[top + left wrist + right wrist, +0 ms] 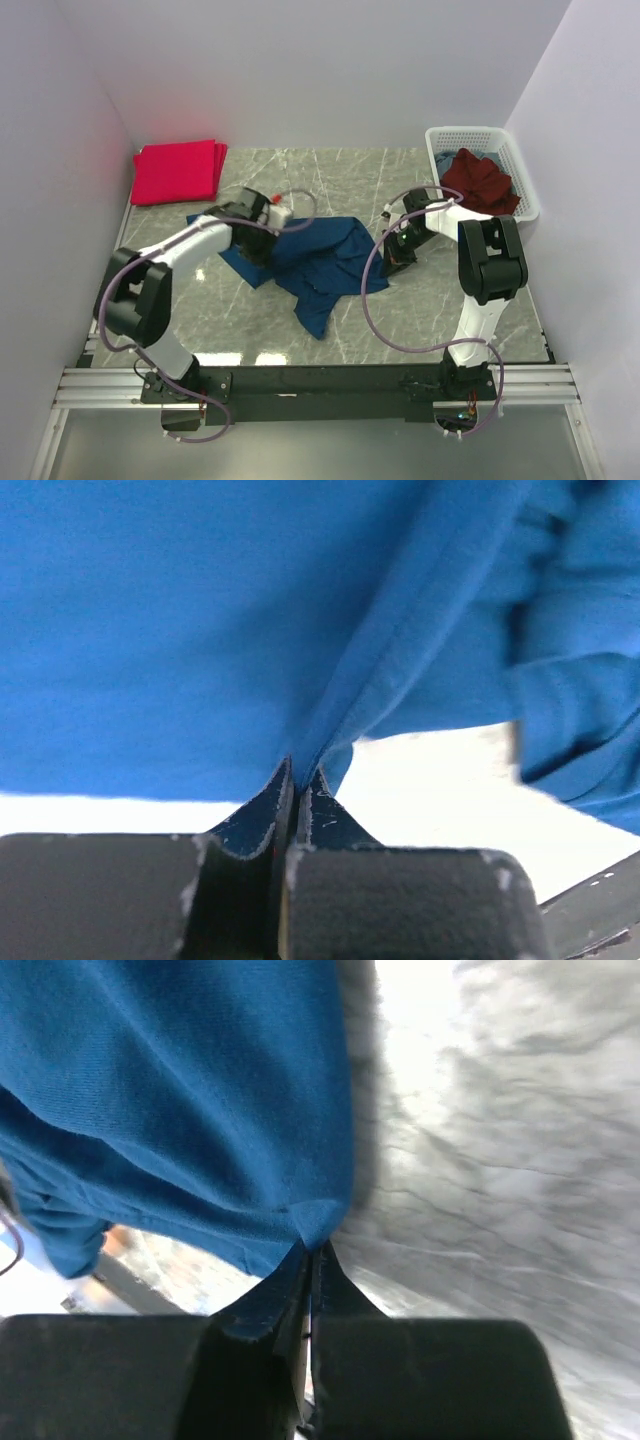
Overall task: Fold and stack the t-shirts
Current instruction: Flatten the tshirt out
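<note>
We clamp our left hand (297, 772) and right hand (311, 1247) on the blue t-shirt (325, 262), left of the white basket (465, 130).

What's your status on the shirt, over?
Left jaws shut on blue shirt; right jaws shut on its other side. Shirt unfolded, crumpled. Nothing in the way.

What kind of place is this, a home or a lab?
Probably a robot lab cell: white walls box in a marble-look table, left arm and right arm are bolted to a metal rail, and folded red shirts sit opposite a laundry basket.
</note>
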